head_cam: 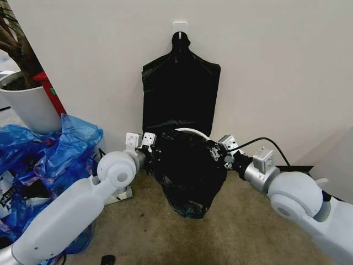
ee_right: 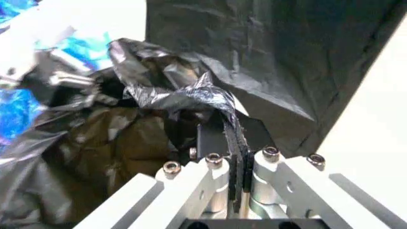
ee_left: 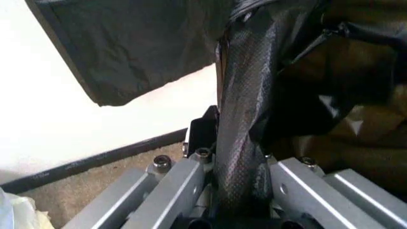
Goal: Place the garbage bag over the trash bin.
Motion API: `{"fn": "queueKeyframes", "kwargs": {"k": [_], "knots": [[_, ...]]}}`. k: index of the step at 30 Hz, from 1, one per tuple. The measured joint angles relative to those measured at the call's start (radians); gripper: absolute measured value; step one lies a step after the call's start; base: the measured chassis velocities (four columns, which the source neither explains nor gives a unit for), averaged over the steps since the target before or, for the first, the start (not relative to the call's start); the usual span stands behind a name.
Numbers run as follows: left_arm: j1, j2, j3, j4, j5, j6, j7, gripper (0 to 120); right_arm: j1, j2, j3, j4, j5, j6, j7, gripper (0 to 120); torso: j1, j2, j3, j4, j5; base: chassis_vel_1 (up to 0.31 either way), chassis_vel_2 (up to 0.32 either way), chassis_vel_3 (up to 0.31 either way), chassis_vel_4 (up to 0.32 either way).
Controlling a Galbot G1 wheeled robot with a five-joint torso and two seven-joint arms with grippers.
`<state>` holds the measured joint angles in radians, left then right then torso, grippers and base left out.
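The garbage bag [head_cam: 190,171] stands on the carpet floor [head_cam: 231,232] near the wall [head_cam: 276,66], in front of the flat black bundle [head_cam: 179,91] that hangs from a white hook [head_cam: 180,25]. The bag covers the trash bin [head_cam: 194,131] almost fully; only a short curved piece of the white rim shows at the back, and the rest of the bin is hidden under the black film.

The left hand [head_cam: 148,144] is at the left edge of the bag. In the left wrist view the left hand [ee_left: 239,176] pinches a fold of the black film between its two fingers [ee_left: 184,183]. The right hand [head_cam: 220,150] is at the right edge of the bag. In the right wrist view the right hand [ee_right: 237,174] is pressed together on a thin strip of the film, which bunches up just above the fingers [ee_right: 213,179].

Blue plastic bags [head_cam: 49,154] lie at the left, and a white plant pot [head_cam: 27,105] is cut off by the edge. No writing can be read anywhere.
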<state>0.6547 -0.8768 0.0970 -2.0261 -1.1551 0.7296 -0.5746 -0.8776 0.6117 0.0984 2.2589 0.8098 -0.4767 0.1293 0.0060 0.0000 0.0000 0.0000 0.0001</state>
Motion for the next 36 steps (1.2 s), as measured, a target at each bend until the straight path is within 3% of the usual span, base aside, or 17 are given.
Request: {"fn": "queueKeyframes", "kwargs": {"k": [7, 29, 36], "knots": [[0.028, 0.004, -0.002, 0.002, 0.119, 0.001, 0.099, 1, 0.028, -0.015, 0.010, -0.058, 0.075, -0.005, -0.006, 0, 0.000, 0.000, 0.000, -0.0003, -0.0001, 0.000, 0.000, 0.000, 0.000], [0.105, 0.032, -0.094, -0.063, 0.197, -0.005, 0.325, 1, 0.065, -0.056, 0.007, -0.284, 0.065, 0.046, -0.233, 0, 0.000, 0.000, 0.000, -0.0003, 0.0001, 0.000, 0.000, 0.000, 0.000], [0.117, 0.030, -0.144, -0.061, 0.207, -0.064, 0.451, 1, 0.021, -0.086, 0.022, -0.406, -0.052, 0.156, -0.478, 0, 0.000, 0.000, 0.000, -0.0005, 0.0001, 0.000, 0.000, 0.000, 0.000]]}}
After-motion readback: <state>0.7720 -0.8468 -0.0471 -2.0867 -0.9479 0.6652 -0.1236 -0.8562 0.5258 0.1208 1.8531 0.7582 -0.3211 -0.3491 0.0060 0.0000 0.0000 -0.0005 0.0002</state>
